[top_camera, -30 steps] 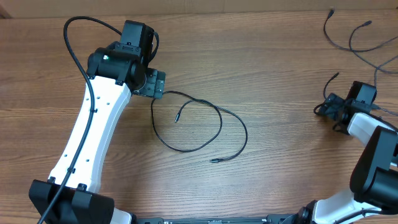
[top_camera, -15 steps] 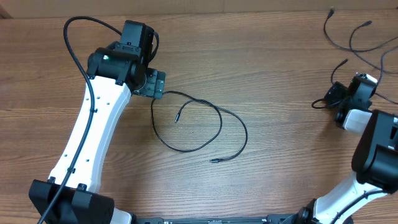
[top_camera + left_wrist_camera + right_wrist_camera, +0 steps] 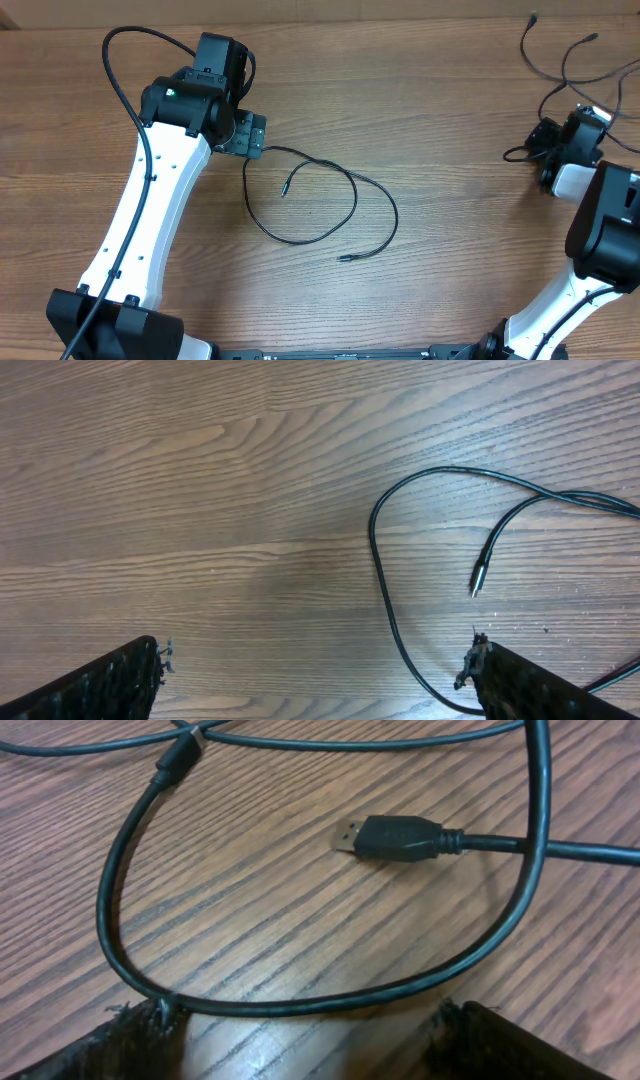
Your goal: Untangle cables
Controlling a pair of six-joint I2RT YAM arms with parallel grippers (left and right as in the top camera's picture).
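Note:
One thin black cable (image 3: 355,195) lies in a loose loop at the table's middle, with both small plug ends free. My left gripper (image 3: 248,137) hovers at the loop's far-left end. In the left wrist view the left gripper (image 3: 315,655) is open, with that cable (image 3: 378,560) curving past its right finger (image 3: 530,685) and a plug tip (image 3: 477,578) ahead. More cables (image 3: 565,70) sprawl at the far right. My right gripper (image 3: 538,152) is among them. The right gripper (image 3: 300,1017) is open, a cable loop (image 3: 330,1003) lies across the gap at its fingertips, and a USB plug (image 3: 392,838) lies just beyond.
The wooden table (image 3: 450,290) runs to the frame's edges. The left arm's white link (image 3: 150,210) slants over the left side. The right arm's black and white links (image 3: 605,240) fill the lower right corner. A thicker black arm cable (image 3: 120,60) arcs at the far left.
My right gripper has moved toward the far edge and slightly right, turning as it went, and the cable end beside it shifted too. The left arm and the middle cable have stayed put.

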